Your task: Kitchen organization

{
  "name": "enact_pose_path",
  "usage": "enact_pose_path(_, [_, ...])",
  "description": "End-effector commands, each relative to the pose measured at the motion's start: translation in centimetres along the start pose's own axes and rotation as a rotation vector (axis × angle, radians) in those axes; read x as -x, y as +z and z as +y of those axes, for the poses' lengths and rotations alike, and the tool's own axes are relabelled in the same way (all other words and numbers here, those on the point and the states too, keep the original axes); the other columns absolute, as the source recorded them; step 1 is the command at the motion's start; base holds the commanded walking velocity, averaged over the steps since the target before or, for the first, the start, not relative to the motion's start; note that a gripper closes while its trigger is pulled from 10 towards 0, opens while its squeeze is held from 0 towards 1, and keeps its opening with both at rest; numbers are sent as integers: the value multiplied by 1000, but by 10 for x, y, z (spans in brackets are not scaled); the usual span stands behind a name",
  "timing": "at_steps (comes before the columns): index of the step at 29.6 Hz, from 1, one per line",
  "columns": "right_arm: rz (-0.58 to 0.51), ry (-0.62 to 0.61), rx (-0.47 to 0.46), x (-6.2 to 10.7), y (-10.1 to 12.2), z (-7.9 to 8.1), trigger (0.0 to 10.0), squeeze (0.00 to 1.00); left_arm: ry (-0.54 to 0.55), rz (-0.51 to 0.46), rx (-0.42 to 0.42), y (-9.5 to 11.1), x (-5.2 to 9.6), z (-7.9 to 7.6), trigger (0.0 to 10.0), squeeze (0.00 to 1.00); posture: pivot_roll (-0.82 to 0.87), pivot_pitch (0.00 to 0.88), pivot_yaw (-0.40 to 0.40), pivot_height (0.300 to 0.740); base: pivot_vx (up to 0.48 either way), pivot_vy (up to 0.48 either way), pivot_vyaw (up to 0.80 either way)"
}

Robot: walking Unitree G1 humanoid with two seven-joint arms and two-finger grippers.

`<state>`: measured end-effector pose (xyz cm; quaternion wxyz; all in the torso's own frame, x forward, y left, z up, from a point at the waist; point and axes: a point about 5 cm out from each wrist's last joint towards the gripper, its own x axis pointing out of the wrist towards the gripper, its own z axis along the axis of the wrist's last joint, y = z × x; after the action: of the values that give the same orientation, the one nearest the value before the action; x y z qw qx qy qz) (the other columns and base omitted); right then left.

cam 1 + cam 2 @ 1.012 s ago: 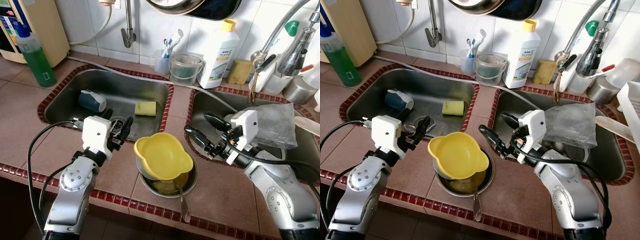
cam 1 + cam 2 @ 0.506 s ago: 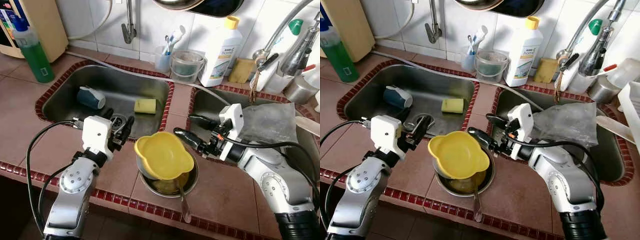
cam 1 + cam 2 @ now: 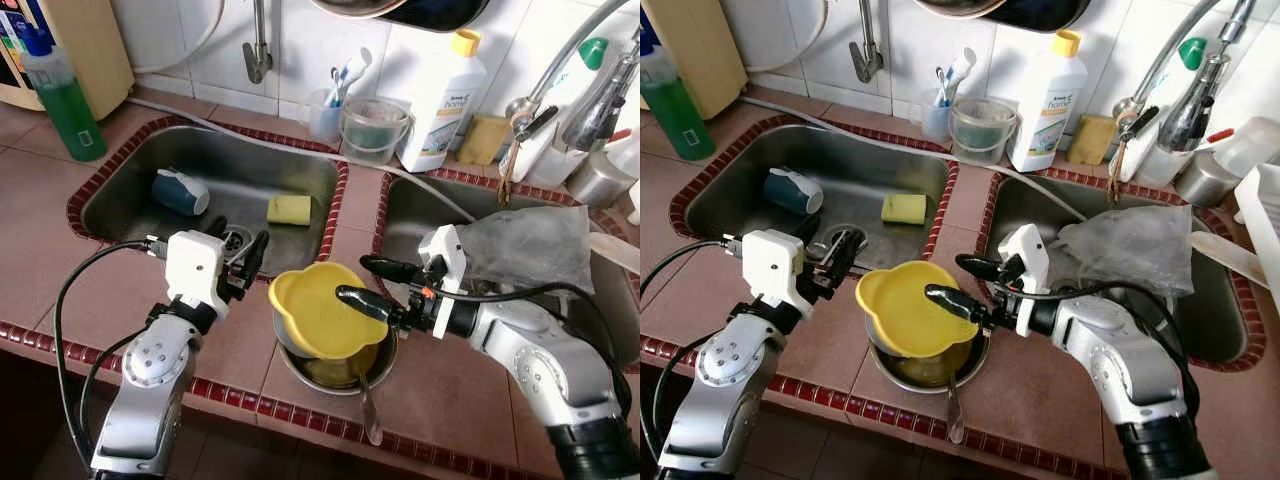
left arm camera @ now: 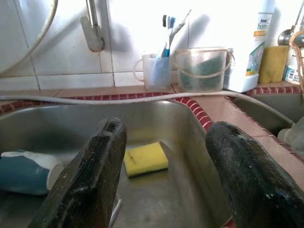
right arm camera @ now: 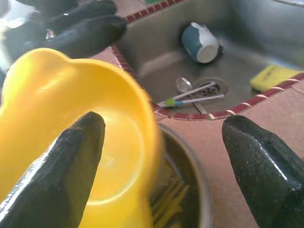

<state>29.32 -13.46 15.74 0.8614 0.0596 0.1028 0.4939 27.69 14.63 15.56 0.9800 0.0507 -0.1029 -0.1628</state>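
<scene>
Blue mug point(image 3: 181, 192): on its side in the left sink, beyond the left gripper point(image 3: 238, 235) and to its left.
Yellow sponge point(image 3: 289, 209): flat on the sink floor, just past the left gripper's fingertips.
Toothbrush cup point(image 3: 325, 120): upright at the tiled wall, well beyond the left gripper.
Clear tub point(image 3: 374, 130): just beside the cup.
White bottle point(image 3: 441, 90): yellow-capped, at the wall, well beyond the right gripper point(image 3: 357, 280).
Plastic bag point(image 3: 535, 245): in the right sink, right of the right gripper.
Green bottle point(image 3: 62, 100): upright, far left of the left gripper.
</scene>
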Motion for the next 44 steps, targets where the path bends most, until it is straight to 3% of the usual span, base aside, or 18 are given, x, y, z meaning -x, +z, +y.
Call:
enact_pose_path(1, [21,-17,21,3,2,-6,10000,0,-26,-15,-9,5,1,-6,10000,0,-50,113,-108,740,0,0,0])
enact_pose_path(4, [28,-24,31,3,2,-9,10000,0,-62,-10,-23,4,4,-9,10000,0,-50,112,-110,740,0,0,0])
enact_pose_path(8, [31,-28,36,1,3,-12,10000,0,-47,-4,-42,5,8,1,10000,0,-50,110,-112,740,0,0,0])
enact_pose_path(11, [19,-28,39,1,5,-12,10000,0,22,-1,-67,13,16,24,10000,0,-51,109,-108,740,0,0,0])
enact_pose_path(18, [3,-2,34,-1,5,-10,10000,0,113,-22,-68,30,25,48,10000,0,-41,119,-109,740,0,0,0])
enact_pose_path(21, [2,4,35,-2,5,-9,10000,0,120,-33,-76,36,28,51,10000,0,-38,123,-110,740,0,0,0])
enact_pose_path(25, [0,16,29,-5,5,-8,10000,0,52,-56,-77,47,32,45,10000,0,-33,128,-115,740,0,0,0])
enact_pose_path(30, [8,20,29,-10,5,-11,10000,0,-159,-84,-85,56,44,18,10000,0,-20,130,-126,740,0,0,0])
enact_pose_path(40, [18,10,19,-18,4,-20,10000,0,-359,-104,-89,63,56,-4,10000,0,-11,131,-124,740,0,0,0])
enact_pose_path(44, [25,31,20,-23,4,-23,10000,0,-501,-52,-91,62,69,-18,10000,0,0,134,-130,740,0,0,0])
